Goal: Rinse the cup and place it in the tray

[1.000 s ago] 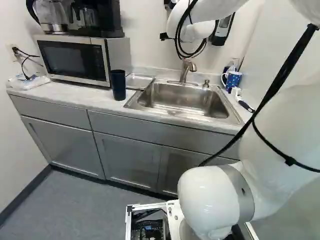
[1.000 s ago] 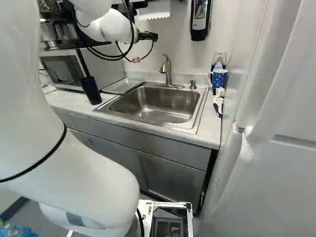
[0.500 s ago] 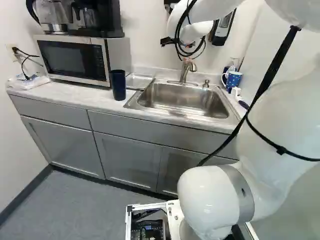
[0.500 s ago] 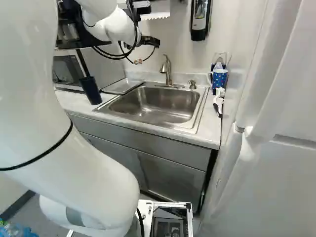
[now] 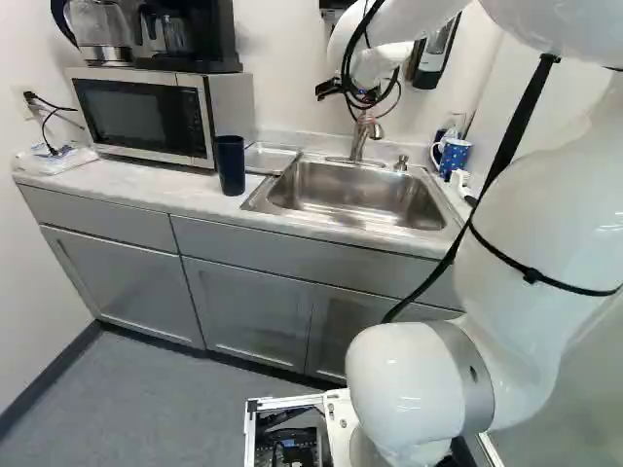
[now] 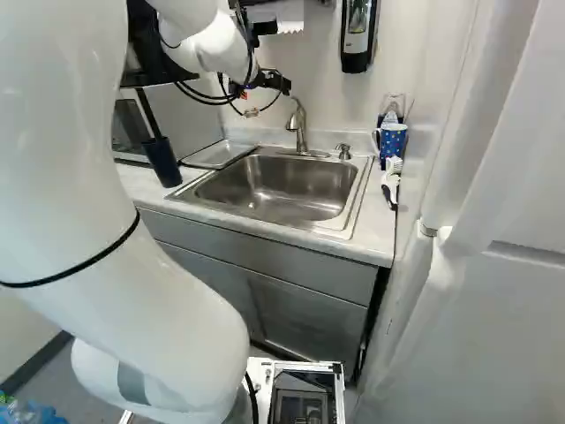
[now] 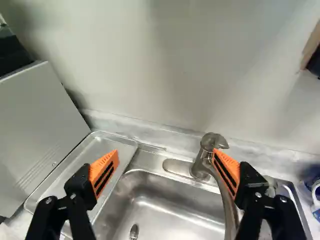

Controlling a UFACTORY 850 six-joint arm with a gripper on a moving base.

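Note:
High by the wall near the faucet, my gripper (image 6: 275,82) hangs over the back of the sink (image 6: 281,187) in the right base view. My gripper (image 7: 165,172) stands open in the wrist view, nothing gripped; one orange finger overlaps the faucet (image 7: 204,155) in that view. The metal tray (image 7: 96,152) lies flat between the sink and the microwave. A dark blue cup (image 5: 231,165) stands upright on the counter in front of the tray, left of the sink in the left base view. A blue patterned mug (image 6: 393,141) is right of the sink.
The microwave (image 5: 146,115) carries a coffee maker (image 5: 190,34). A soap pump (image 6: 343,151) is beside the faucet. A brush (image 6: 391,183) lies by the mug. A soap dispenser (image 6: 358,35) hangs on the wall, with a wall panel close at the right.
My arm has swung, and the gripper has come lower and a little to the right in both base views, closer to the faucet. The base, cup, mug and tray have stayed put.

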